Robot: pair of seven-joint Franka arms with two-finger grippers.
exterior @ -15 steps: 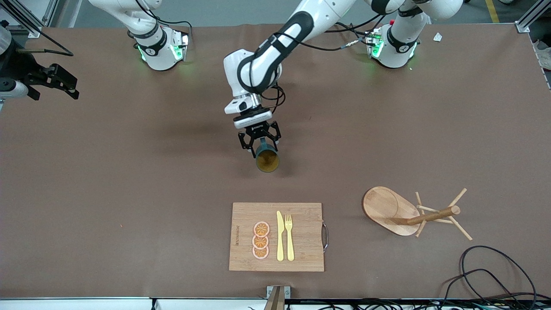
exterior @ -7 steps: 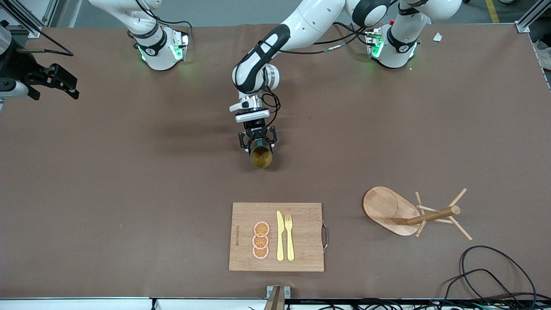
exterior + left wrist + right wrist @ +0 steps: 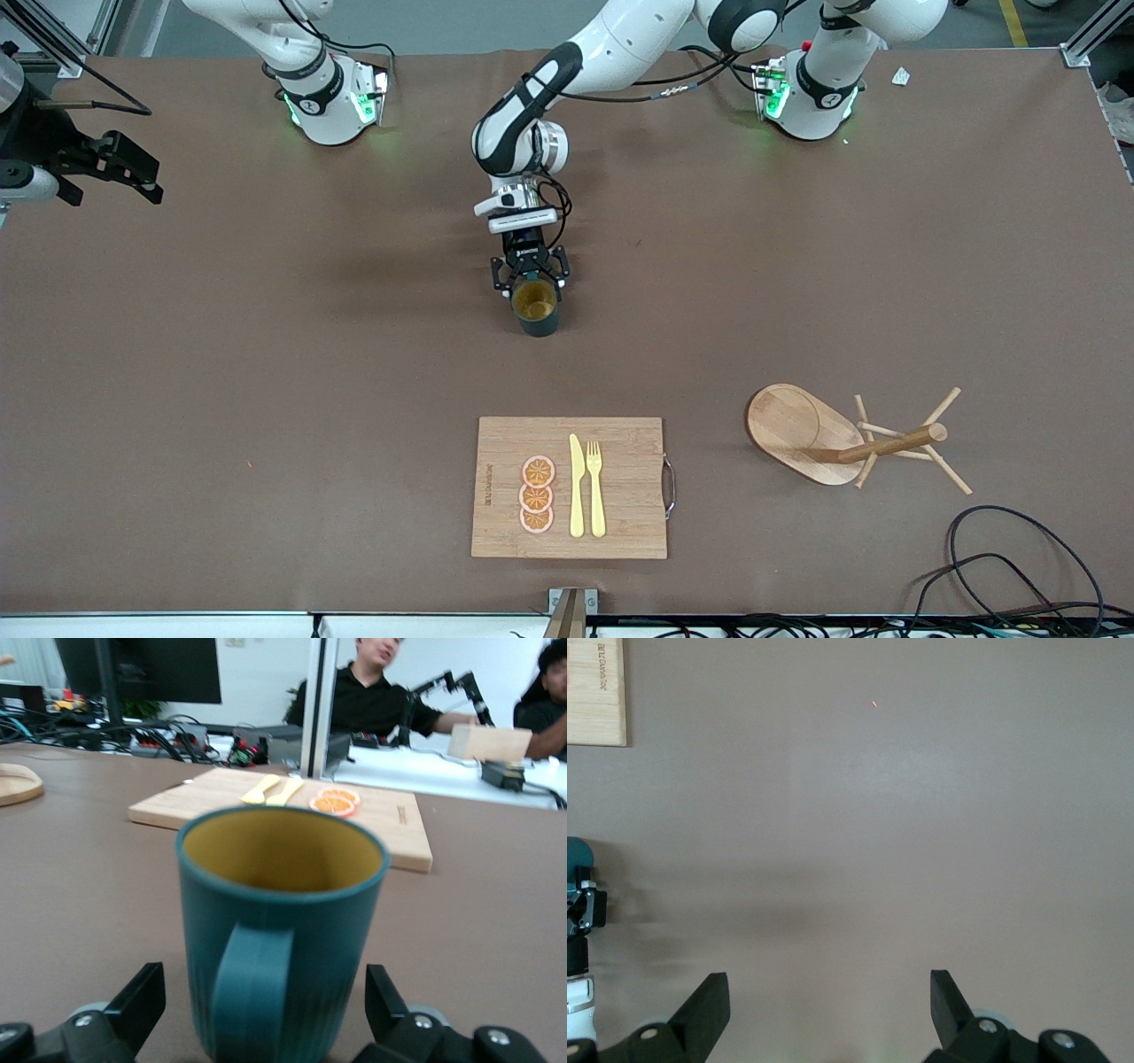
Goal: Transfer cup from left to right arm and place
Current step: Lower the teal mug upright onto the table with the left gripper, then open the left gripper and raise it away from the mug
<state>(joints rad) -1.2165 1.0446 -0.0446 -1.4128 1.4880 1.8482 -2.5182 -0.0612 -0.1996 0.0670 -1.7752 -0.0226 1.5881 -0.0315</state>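
One small dark teal ribbed mug (image 3: 536, 310) stands upright on the brown counter (image 3: 266, 372) at the middle of the front view. It is empty, with a yellowish-tan inside. The left gripper (image 3: 531, 285) is low around it, its fingers (image 3: 142, 1001) spread wide on either side of the mug and gripping nothing. The only other carrier is one rectangular wooden cutting board (image 3: 629, 487), nearer the front camera in the lower middle of the frame. It bears three orange slices (image 3: 537, 494), one yellow knife (image 3: 577, 486) and one yellow fork (image 3: 595, 487). One wooden peg rack (image 3: 824, 439) stands upright toward the left arm's end, with black cable loops (image 3: 1001, 549) in the lower corner there. The right gripper (image 3: 152, 179) waits at the frame edge over the right arm's end of the counter, its fingers (image 3: 709, 1001) wide apart and empty. Only the left wrist view shows the mug's handle (image 3: 252, 992), which faces the wrist, with the board farther off. The right wrist view shows mostly bare counter, with a board corner and a sliver of mug at the frame's edge.
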